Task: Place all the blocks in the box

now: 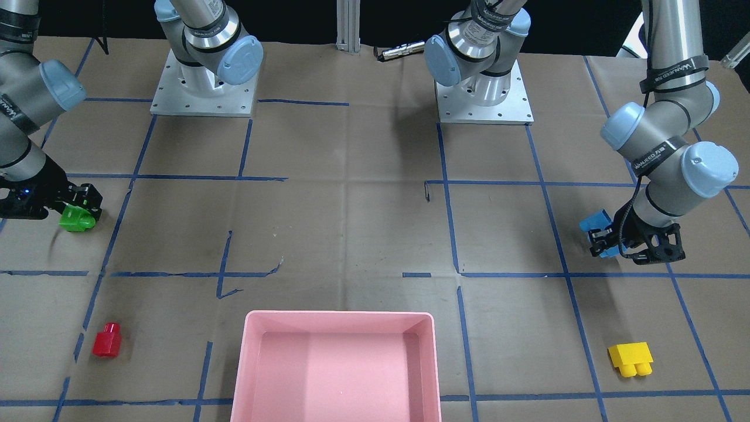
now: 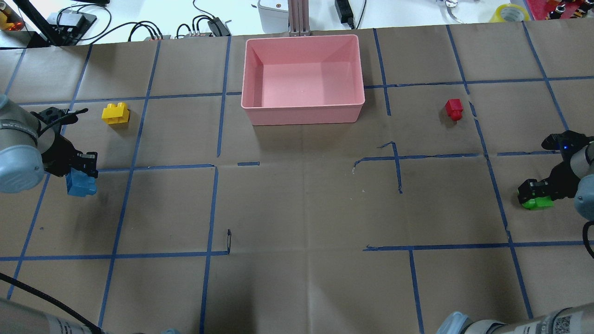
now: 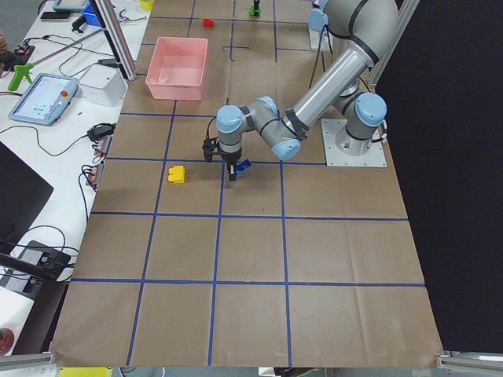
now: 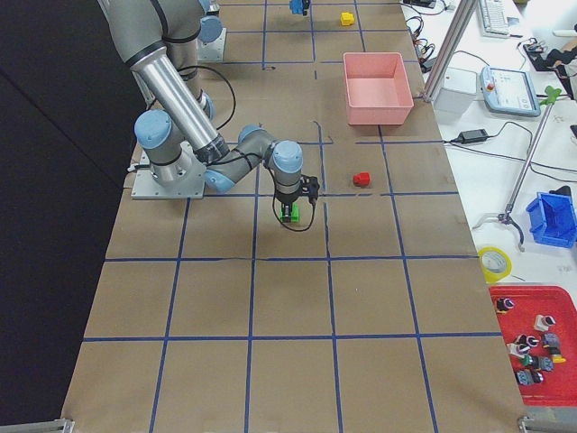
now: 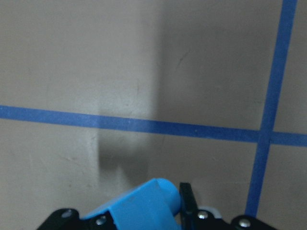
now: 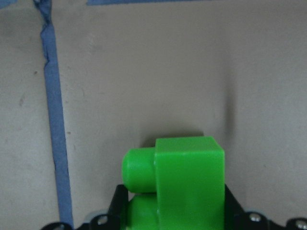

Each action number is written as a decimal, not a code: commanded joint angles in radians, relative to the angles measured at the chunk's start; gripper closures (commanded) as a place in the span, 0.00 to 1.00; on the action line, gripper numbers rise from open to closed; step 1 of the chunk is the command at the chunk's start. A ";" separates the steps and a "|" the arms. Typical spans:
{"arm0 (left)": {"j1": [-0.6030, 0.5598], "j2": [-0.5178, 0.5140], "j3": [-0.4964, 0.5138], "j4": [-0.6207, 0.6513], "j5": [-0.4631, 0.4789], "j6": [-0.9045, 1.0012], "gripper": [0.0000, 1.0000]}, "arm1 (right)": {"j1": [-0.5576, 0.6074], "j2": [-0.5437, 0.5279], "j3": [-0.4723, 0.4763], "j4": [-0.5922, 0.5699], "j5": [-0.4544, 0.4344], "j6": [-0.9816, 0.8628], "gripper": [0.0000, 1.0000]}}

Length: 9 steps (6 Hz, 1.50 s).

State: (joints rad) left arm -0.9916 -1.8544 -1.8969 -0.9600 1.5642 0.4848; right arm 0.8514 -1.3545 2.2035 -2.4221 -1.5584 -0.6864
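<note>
left gripper (image 2: 85, 166) clamped on blue brick (image 2: 80, 183), at the left side of the brown paper (image 2: 301, 208). brick is tilted and casts a shadow on the paper in the wrist view. right gripper (image 2: 533, 191) closing around green brick (image 2: 537, 202) at the far right side; cannot tell whether this brick touches the paper. yellow brick (image 2: 115, 113) lies on the paper near the left gripper, apart from it. red brick (image 2: 454, 109) lies to the right of the pink box (image 2: 301, 112), well apart. box sits mid-table at the far edge; all four bricks are outside it.
</note>
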 commanded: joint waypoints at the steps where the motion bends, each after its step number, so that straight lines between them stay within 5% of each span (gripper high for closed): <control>1: -0.004 0.020 0.283 -0.367 -0.010 -0.002 1.00 | 0.002 -0.061 -0.078 0.024 -0.023 0.002 0.84; 3: -0.037 -0.028 0.413 -0.430 -0.099 -0.058 1.00 | 0.012 -0.170 -0.192 0.221 -0.031 0.002 0.88; 5: -0.248 -0.144 0.635 -0.433 -0.109 -0.264 1.00 | 0.056 -0.207 -0.361 0.446 0.007 0.001 0.92; 7: -0.460 -0.279 0.874 -0.489 -0.102 -0.528 1.00 | 0.177 -0.207 -0.421 0.436 0.056 0.001 0.96; 9: -0.664 -0.395 1.004 -0.481 -0.104 -0.742 1.00 | 0.291 -0.201 -0.464 0.431 0.134 0.024 0.96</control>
State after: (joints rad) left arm -1.5582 -2.1887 -0.9561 -1.4465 1.4607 -0.1544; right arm 1.0872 -1.5582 1.7583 -1.9891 -1.4639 -0.6736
